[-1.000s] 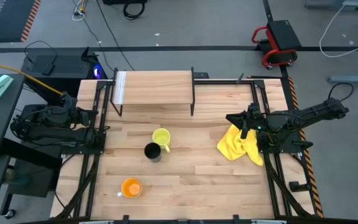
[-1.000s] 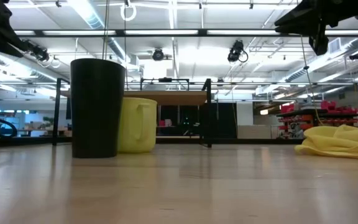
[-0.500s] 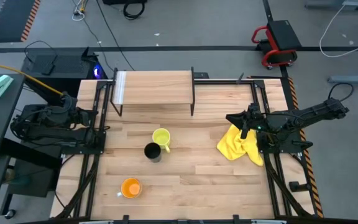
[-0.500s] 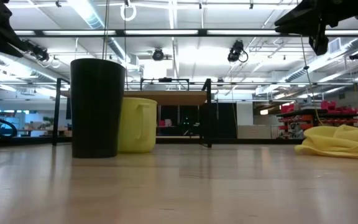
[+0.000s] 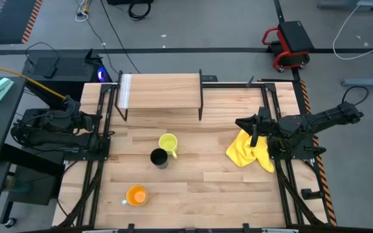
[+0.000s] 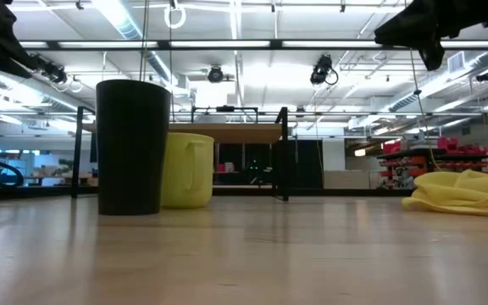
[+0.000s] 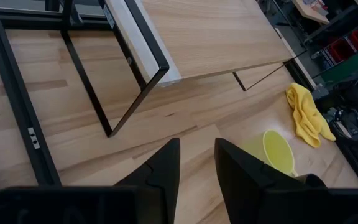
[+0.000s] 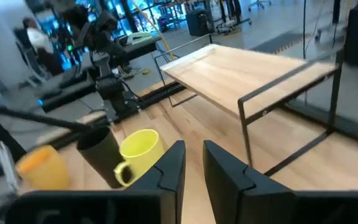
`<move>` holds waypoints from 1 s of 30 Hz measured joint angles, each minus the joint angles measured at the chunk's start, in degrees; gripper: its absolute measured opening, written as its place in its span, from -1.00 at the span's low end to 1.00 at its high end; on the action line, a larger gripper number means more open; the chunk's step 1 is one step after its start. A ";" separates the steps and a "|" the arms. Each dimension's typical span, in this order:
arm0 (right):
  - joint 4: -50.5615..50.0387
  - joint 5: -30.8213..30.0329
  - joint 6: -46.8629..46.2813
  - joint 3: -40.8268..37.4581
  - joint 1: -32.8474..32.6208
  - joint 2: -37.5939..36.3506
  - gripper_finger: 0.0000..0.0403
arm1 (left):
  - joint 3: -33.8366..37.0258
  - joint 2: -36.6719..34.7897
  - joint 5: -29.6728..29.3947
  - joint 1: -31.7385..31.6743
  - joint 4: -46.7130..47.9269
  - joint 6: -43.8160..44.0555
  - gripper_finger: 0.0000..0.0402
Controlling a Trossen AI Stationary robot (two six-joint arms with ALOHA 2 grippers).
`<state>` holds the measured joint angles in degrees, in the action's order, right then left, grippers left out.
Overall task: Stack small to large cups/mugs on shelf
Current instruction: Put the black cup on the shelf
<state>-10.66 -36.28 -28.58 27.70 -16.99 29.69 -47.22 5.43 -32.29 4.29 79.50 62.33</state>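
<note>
High view: shelf at table's far edge; yellow cup touching black cup mid-table, orange cup nearer. Left gripper and right gripper at the sides, jaws narrowly parted, empty. Low view hides the orange cup.

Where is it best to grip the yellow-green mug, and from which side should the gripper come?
Probably by the rim of the yellow-green mug, from above, one finger inside the open mouth and one outside. It stands upright, and the black cup sits close against its near-left side, so a sideways grasp around the body looks crowded there. Pinch the wall on the far or right side, clear of the handle, which points toward the table's front.
</note>
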 joint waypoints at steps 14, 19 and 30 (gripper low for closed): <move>0.07 -0.06 -25.94 0.00 0.00 0.00 -0.69 | 0.02 0.00 0.02 0.02 0.00 0.00 -0.47; 0.07 -0.08 -27.69 0.00 -0.01 0.00 -0.69 | 0.02 0.00 0.02 0.02 0.00 0.00 -0.47; 0.05 0.77 -28.44 0.00 0.42 0.00 -0.69 | 0.00 0.00 0.00 0.02 0.00 0.00 -0.47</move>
<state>-10.60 -35.51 -57.01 27.70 -16.57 29.69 -47.22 5.43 -32.29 4.32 79.50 62.33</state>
